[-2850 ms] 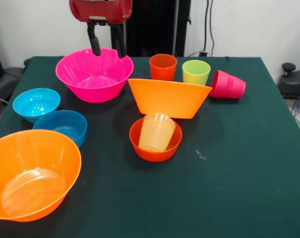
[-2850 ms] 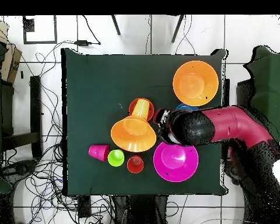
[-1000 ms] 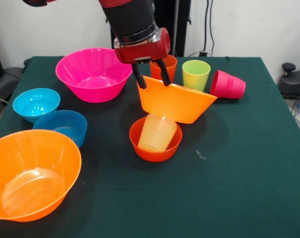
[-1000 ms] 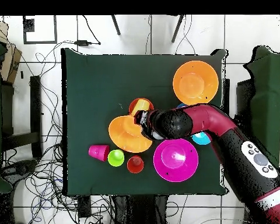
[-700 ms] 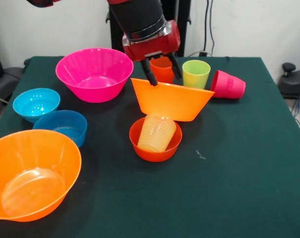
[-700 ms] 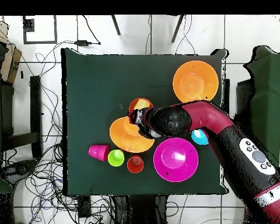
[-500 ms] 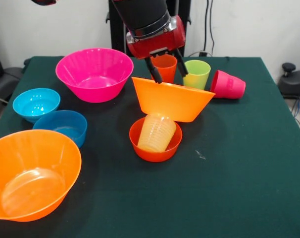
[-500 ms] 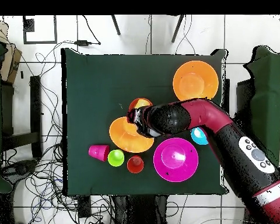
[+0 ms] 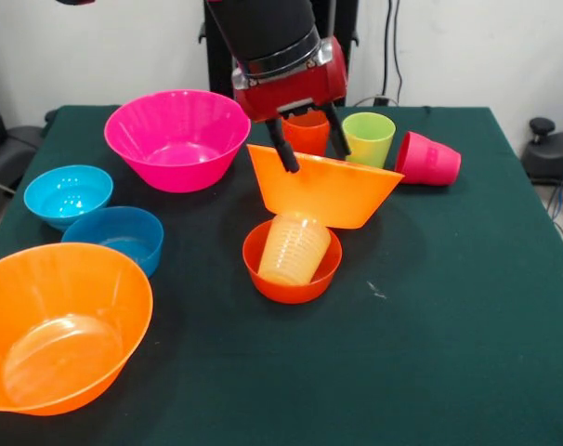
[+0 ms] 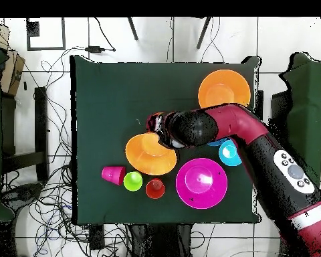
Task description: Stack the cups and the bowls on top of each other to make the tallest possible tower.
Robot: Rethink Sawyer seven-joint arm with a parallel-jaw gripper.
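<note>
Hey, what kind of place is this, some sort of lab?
Probably a robotics lab: a red robot arm works over a green-covered table, loose cables sprawl across the tiled floor, and bright plastic bowls and cups serve as props.

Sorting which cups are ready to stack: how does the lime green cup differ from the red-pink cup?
The lime green cup stands upright with its mouth up; the red-pink cup lies tipped on its side. The lime green cup is next to the orange cup; the red-pink cup sits at the end of the row, beyond the green one. Both are small tapered tumblers on the table's green cloth.
</note>
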